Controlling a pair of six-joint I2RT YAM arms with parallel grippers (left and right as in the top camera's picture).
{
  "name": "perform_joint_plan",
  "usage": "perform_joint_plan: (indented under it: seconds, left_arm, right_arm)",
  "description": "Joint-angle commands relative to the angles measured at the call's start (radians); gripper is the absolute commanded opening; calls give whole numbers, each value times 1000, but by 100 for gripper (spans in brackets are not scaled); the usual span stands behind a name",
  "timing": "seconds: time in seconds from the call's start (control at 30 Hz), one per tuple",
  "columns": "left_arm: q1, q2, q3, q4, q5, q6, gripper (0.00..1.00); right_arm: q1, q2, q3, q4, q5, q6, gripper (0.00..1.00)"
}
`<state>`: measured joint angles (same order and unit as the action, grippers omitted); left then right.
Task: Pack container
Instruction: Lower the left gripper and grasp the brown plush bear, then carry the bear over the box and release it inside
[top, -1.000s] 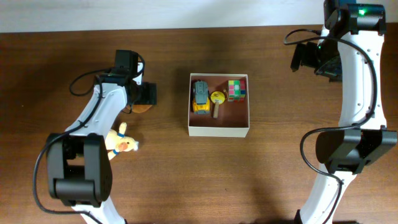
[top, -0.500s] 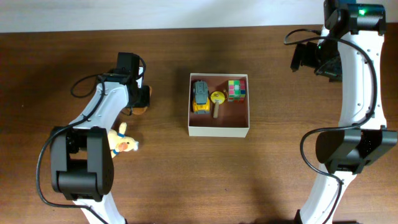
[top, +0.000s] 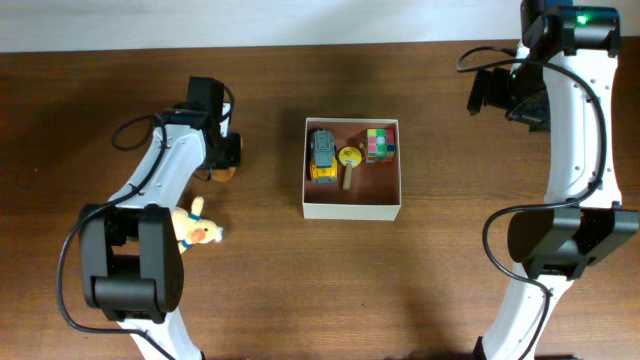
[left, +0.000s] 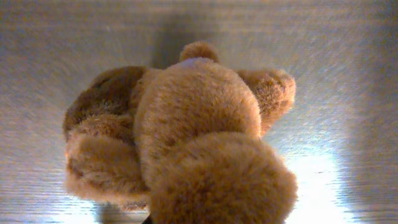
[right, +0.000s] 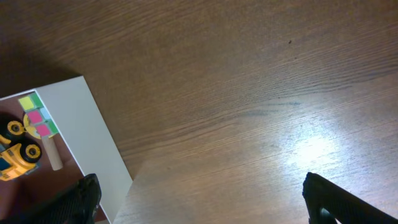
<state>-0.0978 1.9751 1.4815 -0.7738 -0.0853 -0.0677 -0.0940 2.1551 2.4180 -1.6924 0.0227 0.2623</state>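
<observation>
The container (top: 351, 211) is a white square box at the table's middle, its wall also in the right wrist view (right: 81, 137). It holds a yellow toy truck (top: 322, 157), a yellow round toy on a stick (top: 349, 160) and a colour cube (top: 380, 144). My left gripper (top: 227, 150) is to the container's left, shut on a brown plush toy (top: 220, 174). The plush (left: 186, 124) fills the left wrist view and hides the fingers. Far right of the container, my right gripper (right: 205, 205) hangs wide open over bare wood, holding nothing.
A yellow plush animal (top: 196, 228) lies on the table below the left gripper, beside the left arm's base. The table's back edge meets a pale wall (top: 300, 20) at the top. The right arm (top: 575, 130) stands along the right side.
The left gripper's jaws, wide apart a second ago, have drawn together onto the brown plush toy. The right arm and the container's contents have not moved.
</observation>
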Motion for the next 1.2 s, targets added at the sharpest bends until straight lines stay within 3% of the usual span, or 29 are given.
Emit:
perform_joint_plan:
  seconds: [0.0, 0.33, 0.67, 0.97, 1.17]
  left_arm:
    - [1, 10, 67, -14, 10, 5, 2]
    - [-34, 10, 271, -257, 99, 5, 2]
    - [-180, 10, 484, -465, 356, -9, 2]
    - [-396, 11, 485, -468, 342, -180, 2]
    - [-511, 13, 484, -455, 201, -295, 2]
  right_arm:
    - [-5, -17, 13, -2, 13, 8, 99]
    - [-5, -17, 13, -2, 13, 8, 99]
    - [-5, -17, 13, -2, 13, 8, 98]
    - [-5, -17, 13, -2, 13, 8, 99]
    - [-5, -17, 13, -2, 13, 8, 99]
